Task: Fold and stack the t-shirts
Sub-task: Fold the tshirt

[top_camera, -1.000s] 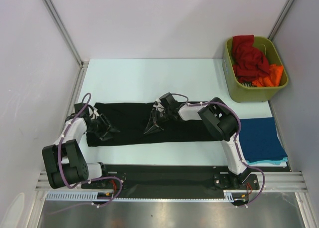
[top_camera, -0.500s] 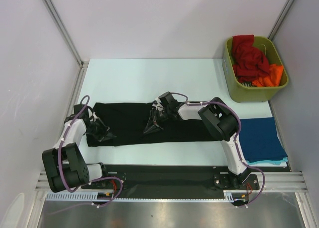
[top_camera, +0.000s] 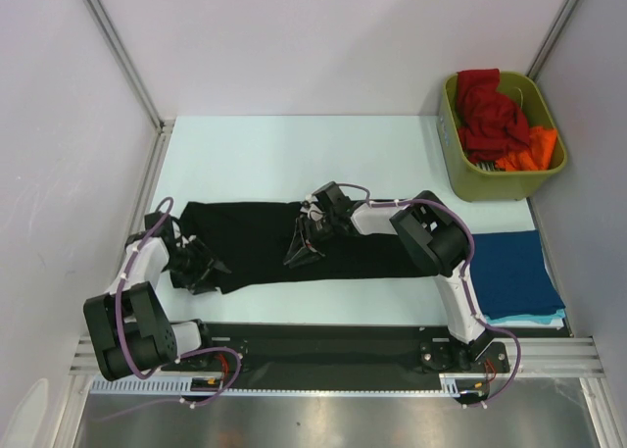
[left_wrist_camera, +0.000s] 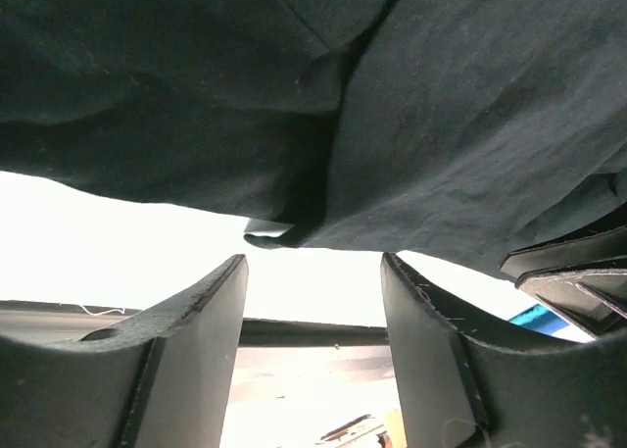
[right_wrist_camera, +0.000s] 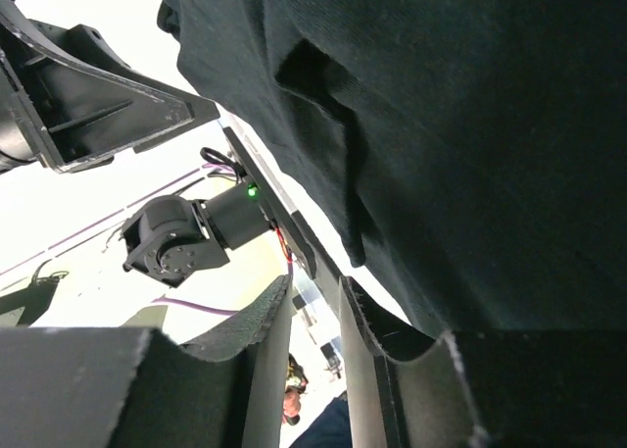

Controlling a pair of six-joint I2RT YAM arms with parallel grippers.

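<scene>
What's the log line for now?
stage: folding black t-shirt | left gripper: open, at its left end | right gripper: open, mid-shirt | dark blue shirt: folded, right

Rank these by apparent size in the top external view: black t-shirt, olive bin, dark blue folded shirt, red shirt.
1. black t-shirt, spread across the table
2. olive bin
3. dark blue shirt, folded
4. red shirt, bunched in the bin, lying on top
</scene>
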